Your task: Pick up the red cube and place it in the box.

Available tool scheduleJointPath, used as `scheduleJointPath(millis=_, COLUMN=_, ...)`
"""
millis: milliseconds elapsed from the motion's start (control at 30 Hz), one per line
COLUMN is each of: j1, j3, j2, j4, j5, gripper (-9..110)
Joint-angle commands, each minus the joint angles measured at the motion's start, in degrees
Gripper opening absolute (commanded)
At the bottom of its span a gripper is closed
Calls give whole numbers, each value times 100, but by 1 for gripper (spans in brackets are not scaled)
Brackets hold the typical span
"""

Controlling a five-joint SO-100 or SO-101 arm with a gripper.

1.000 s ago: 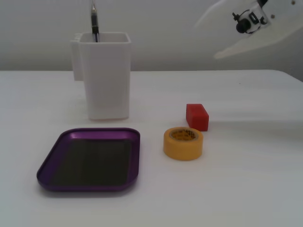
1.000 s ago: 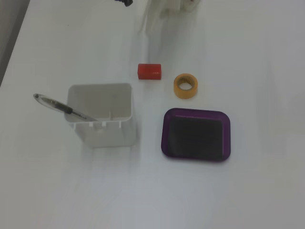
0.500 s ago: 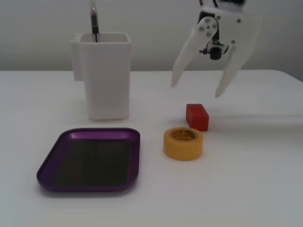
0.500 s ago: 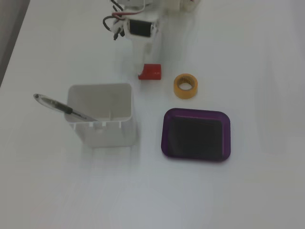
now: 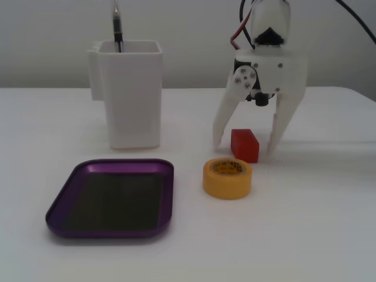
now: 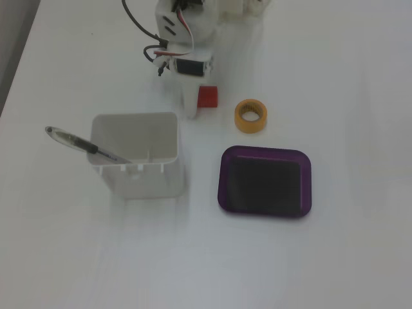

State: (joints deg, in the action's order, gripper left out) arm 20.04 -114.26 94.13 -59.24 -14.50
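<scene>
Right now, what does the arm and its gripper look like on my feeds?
The gripper has two long, tapering white plastic fingers under a white housing with small screws. A black servo body shows behind it, and red and black cables loop off the wrist. In the other fixed view the arm is likewise white with dark cabling. No markings are legible.

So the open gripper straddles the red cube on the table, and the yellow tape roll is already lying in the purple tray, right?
Not quite. The yellow tape roll sits on the table beside the purple tray, which is empty in both fixed views. The gripper is open astride the red cube.
</scene>
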Motion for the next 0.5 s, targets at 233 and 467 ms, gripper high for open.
scheduleJointPath(millis=233, j1=-229, j3=202, j2=-185, j4=149, j5=9, gripper=-1)
scheduleJointPath(millis=467, j1=-527, j3=211, j2=448, j4=-114, j5=369, gripper=-1)
